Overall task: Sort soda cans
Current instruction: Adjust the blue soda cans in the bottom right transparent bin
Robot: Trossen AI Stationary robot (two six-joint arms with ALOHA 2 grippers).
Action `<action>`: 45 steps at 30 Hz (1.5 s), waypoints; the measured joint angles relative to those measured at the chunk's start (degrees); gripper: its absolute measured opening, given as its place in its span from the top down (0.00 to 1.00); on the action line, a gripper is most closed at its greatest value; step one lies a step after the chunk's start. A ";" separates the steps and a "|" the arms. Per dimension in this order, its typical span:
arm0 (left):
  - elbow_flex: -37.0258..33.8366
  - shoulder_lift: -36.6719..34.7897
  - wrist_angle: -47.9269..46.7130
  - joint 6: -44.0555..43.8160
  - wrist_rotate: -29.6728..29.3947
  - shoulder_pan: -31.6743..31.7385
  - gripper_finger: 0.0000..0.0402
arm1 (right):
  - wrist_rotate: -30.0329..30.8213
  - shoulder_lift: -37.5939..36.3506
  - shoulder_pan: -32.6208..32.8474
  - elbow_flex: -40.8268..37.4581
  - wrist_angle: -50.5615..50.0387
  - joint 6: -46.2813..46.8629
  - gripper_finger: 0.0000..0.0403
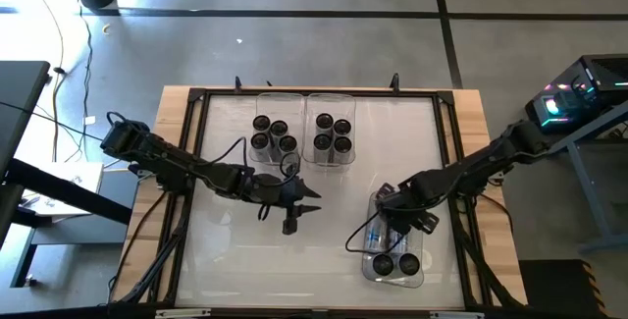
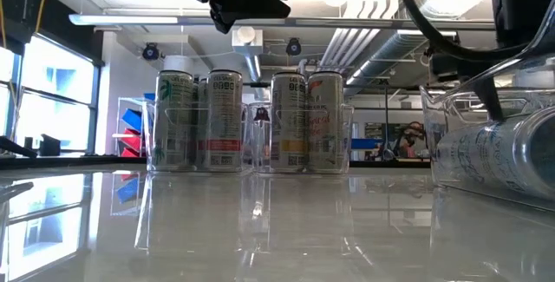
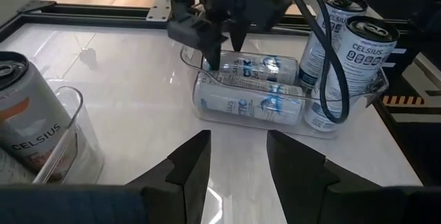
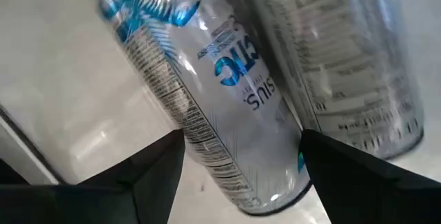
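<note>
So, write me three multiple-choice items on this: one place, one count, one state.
1. The right gripper is over:
A. the near bin
B. the far bins
C. bare table

2. Upright cans in that near bin:
A. none
B. two
C. five

3. The left gripper, mid-table, holds:
A. a can
B. a bin
C. nothing

Key: 1 A, the high view shows it above that bin; 2 B, two dark tops show there; 3 C, its jaws stand apart with only table between.
</note>
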 joint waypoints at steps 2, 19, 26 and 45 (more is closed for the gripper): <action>0.00 0.00 0.00 0.01 0.00 0.00 0.66 | 0.52 1.33 0.00 0.13 0.39 -3.31 0.29; 0.00 0.00 -0.48 0.06 1.12 -0.04 0.66 | 3.28 8.47 0.00 0.53 1.43 -14.49 0.29; 0.00 0.02 -0.47 0.11 1.11 -0.04 0.66 | 3.97 8.57 0.02 0.49 1.66 -16.99 0.39; -0.02 0.02 -0.16 0.15 1.11 -0.11 0.66 | 14.13 6.39 5.32 7.35 -5.88 -10.15 0.49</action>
